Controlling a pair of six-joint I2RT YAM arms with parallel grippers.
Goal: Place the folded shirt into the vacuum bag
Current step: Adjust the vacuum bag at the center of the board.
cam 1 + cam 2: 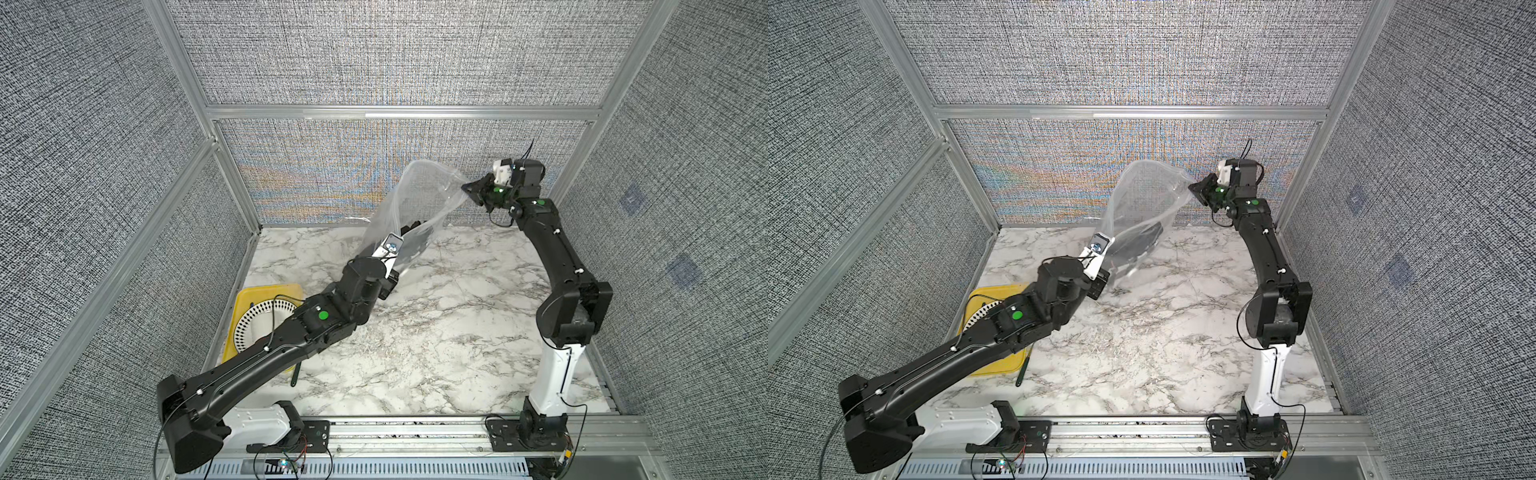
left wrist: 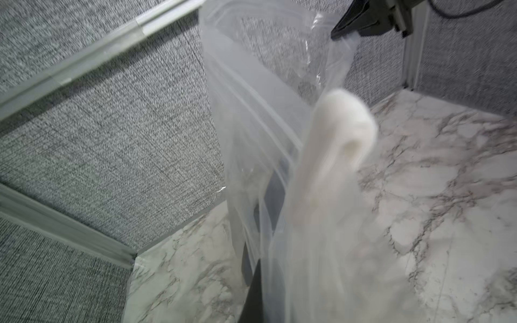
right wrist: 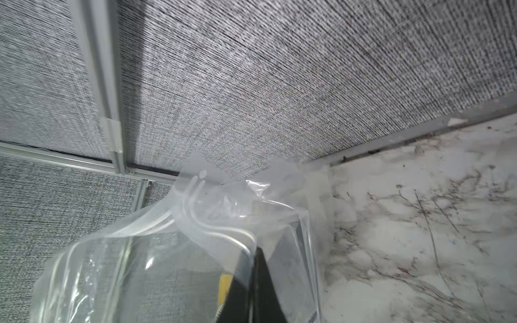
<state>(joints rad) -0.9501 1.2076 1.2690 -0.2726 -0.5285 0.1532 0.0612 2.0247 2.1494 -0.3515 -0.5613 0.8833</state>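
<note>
The vacuum bag point(image 1: 419, 195) point(image 1: 1142, 195), clear and crinkly, hangs in the air over the back of the marble table, stretched between my two grippers. My right gripper point(image 1: 471, 190) point(image 1: 1196, 189) is shut on its upper corner by the zip seal point(image 3: 195, 201), its black fingertips point(image 3: 258, 268) pinching the film. My left gripper point(image 2: 260, 268) is shut on the bag's lower edge. The folded shirt point(image 1: 415, 243) point(image 1: 1140, 241) shows as a dark mass inside the bag's lower part. The white round valve point(image 2: 344, 125) is blurred in the left wrist view.
A yellow tray point(image 1: 249, 297) holding a white plate with a black dotted rim point(image 1: 255, 328) sits at the table's left edge under my left arm. A thin green tool point(image 1: 296, 374) lies beside the tray. Grey fabric walls with aluminium rails enclose the back and sides.
</note>
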